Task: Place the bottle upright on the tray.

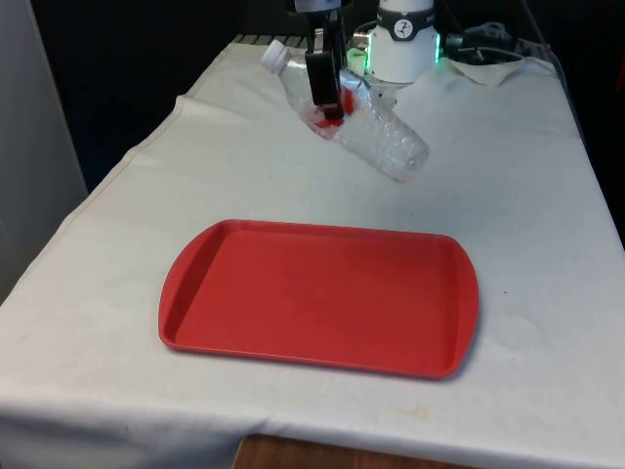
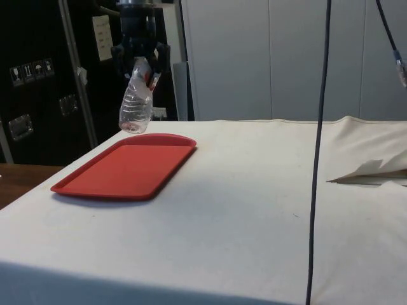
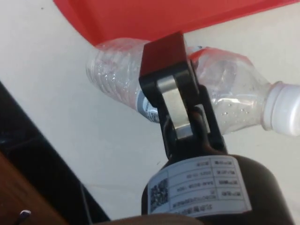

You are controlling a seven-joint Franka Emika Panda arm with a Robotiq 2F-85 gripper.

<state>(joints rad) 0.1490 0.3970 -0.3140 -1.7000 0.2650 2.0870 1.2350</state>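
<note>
We have the bottle (image 1: 363,122) off the bench (image 1: 527,195), held in the air by the pincer (image 1: 325,101), which is clamped across the bottle's upper body, close under the shoulder where the red label band runs. In the front view the bottle hangs tilted: its white cap (image 1: 274,56) points toward ten o'clock and its clear, crumpled base toward four o'clock. We judge this slant to come from the grip sitting near the neck, so the longer body end sags below it.

In the side view the pincer (image 2: 141,63) carries the bottle (image 2: 136,101) with the base lowest, hanging above the far rim of the red tray (image 2: 121,168) and apart from it. The tray (image 1: 317,293) lies flat on the bench at about six o'clock from the bottle in the front view, with nothing on it.

In the wrist view one finger (image 3: 168,89) crosses the bottle (image 3: 220,103) at its label, and the tray's edge (image 3: 154,18) lies beyond.

As we read it, the lift is done and the carry toward the tray is under way. Before release we would need the base swung down level, since a light, empty-looking bottle set down on a slant is likely to topple.
</note>
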